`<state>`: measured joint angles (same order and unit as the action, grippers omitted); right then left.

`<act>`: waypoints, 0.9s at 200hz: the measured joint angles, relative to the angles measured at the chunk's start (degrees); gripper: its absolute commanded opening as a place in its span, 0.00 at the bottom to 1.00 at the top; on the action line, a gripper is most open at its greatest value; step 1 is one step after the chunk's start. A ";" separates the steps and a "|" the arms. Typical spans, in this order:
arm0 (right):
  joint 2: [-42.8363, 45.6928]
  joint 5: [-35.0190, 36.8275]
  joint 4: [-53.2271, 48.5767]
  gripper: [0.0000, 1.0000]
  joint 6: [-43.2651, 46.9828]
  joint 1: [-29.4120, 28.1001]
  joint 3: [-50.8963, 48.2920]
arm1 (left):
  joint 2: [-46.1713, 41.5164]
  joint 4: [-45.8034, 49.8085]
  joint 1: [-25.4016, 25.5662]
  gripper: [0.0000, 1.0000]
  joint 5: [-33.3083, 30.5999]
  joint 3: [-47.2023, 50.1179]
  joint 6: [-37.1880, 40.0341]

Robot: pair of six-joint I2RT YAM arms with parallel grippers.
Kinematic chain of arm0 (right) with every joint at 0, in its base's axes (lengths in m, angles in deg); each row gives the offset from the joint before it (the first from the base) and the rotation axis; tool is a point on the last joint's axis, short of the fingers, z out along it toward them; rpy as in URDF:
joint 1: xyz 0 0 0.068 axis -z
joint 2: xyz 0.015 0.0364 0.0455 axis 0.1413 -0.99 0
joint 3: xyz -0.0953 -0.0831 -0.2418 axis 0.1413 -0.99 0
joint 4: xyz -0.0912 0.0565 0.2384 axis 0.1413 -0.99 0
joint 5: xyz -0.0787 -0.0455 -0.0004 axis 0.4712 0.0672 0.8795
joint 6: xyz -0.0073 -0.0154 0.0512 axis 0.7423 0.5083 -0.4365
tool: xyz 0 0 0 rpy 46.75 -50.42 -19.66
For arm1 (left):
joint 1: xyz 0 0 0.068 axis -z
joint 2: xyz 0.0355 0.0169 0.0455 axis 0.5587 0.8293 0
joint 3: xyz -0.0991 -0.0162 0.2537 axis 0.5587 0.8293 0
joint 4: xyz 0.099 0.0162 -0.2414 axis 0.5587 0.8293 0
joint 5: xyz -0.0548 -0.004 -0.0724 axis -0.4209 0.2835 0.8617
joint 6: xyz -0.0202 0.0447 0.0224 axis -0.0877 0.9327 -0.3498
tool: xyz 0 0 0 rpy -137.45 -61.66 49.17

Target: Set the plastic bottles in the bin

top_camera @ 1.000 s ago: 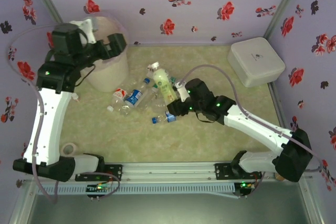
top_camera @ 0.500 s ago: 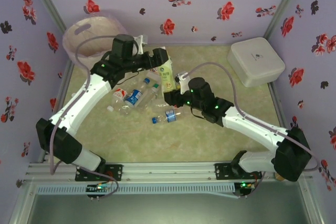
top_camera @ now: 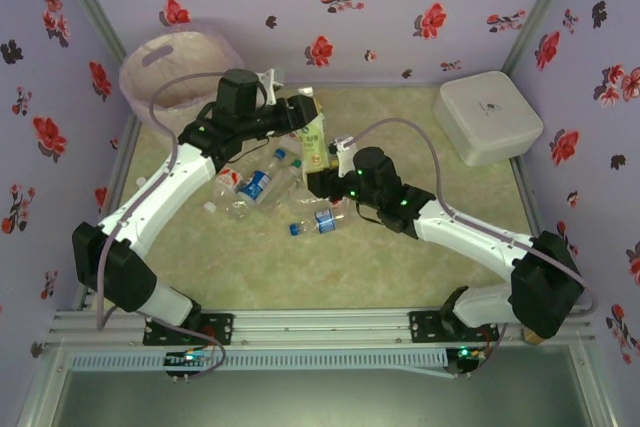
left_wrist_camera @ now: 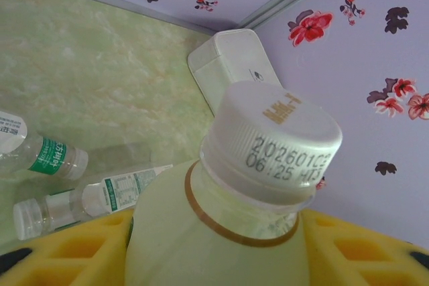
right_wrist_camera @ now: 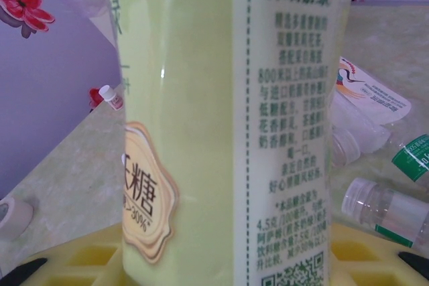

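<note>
The tall pale yellow-green plastic bottle (top_camera: 316,142) is held between the two arms over the middle of the table. Its wall is smooth and translucent, with a brown ring at the neck. The white ribbed cap (left_wrist_camera: 271,142) carries a printed date code. The label is pale, with green Chinese print and a gold-edged badge.

The left gripper (top_camera: 303,115) pinches the shoulder just under the cap, its yellow waffle-moulded pads (left_wrist_camera: 67,249) pressed to either side. The right gripper (top_camera: 322,183) clamps the lower body between matching yellow pads (right_wrist_camera: 87,259).

Below and to the left, small clear plastic bottles (top_camera: 257,185) lie on their sides on the green marbled table (top_camera: 400,277), some with blue labels, others green. A roll of tape (right_wrist_camera: 10,216) lies on the table too.

The round white bin (top_camera: 180,67), lined with a pinkish translucent bag, stands in the far-left corner, well apart from the tall bottle, with the left arm stretched between them. A flat white rounded-square box (top_camera: 487,119) sits far right.
</note>
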<state>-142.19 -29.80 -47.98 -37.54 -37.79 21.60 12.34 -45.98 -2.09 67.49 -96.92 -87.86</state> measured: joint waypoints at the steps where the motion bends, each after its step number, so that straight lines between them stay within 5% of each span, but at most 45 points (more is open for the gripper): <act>1: 0.00 -0.04 -0.02 0.43 -0.02 0.00 0.00 | 0.04 0.02 0.00 0.45 0.00 -0.02 0.00; 53: 0.09 -0.90 -0.52 0.99 -1.11 1.31 0.07 | 0.79 1.36 -0.72 0.42 0.17 -1.40 0.96; 129: 9.29 2.62 -7.67 0.99 -0.87 6.16 -0.02 | 4.20 10.12 -8.28 0.32 0.15 -18.67 8.15; 180: 13.33 5.25 -11.82 0.99 -0.92 7.69 -2.60 | 4.44 15.26 -18.03 0.00 -3.17 -37.18 14.43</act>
<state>-128.86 -24.55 -59.80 -38.46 -30.10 19.00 16.78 -30.73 -20.12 64.32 -134.10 -73.43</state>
